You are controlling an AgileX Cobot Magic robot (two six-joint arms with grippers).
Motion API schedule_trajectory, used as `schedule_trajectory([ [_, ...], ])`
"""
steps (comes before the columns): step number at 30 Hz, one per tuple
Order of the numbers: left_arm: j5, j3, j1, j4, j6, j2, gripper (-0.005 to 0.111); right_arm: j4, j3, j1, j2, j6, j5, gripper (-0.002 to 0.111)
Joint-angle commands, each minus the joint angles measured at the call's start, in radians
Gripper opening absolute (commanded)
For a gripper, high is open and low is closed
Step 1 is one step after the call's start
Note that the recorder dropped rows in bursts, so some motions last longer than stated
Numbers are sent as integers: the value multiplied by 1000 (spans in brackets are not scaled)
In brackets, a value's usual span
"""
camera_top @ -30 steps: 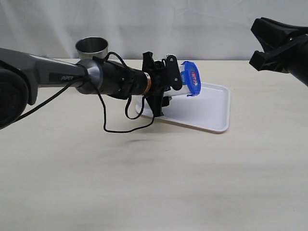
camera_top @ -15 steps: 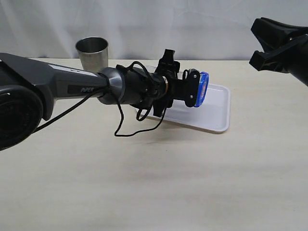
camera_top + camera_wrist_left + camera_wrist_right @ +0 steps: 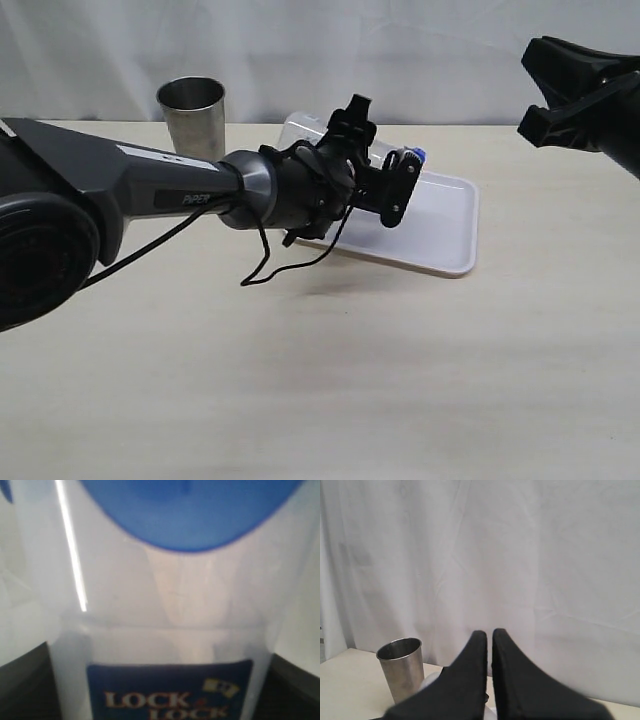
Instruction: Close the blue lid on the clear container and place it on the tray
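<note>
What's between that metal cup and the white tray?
The left gripper holding the clear container, seen in the exterior view between steel cup and tray.

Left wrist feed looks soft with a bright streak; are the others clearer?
Left wrist view: the tall clear plastic container sits too close to focus, the blue plastic lid smears, a glare streak runs down the container wall. Exterior view: sharp, evenly lit, soft shadows. Right wrist view: sharp, grey steel tumbler crisp.
</note>
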Motion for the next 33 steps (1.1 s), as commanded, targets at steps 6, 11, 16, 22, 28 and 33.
schedule_trajectory([
  [6,105,-9,-36,0,51,-9,0,8,2,-3,2,-6,7,4],
  [11,136,-9,-35,1,51,-9,0,8,2,-3,2,-6,7,4],
  [16,128,-9,-35,1,51,-9,0,8,2,-3,2,-6,7,4],
  [22,128,-9,-35,1,51,-9,0,8,2,-3,2,-6,7,4],
  [28,123,-9,-35,6,51,-9,0,8,2,-3,2,-6,7,4],
  [33,112,-9,-35,10,58,-9,0,8,2,-3,2,-6,7,4],
])
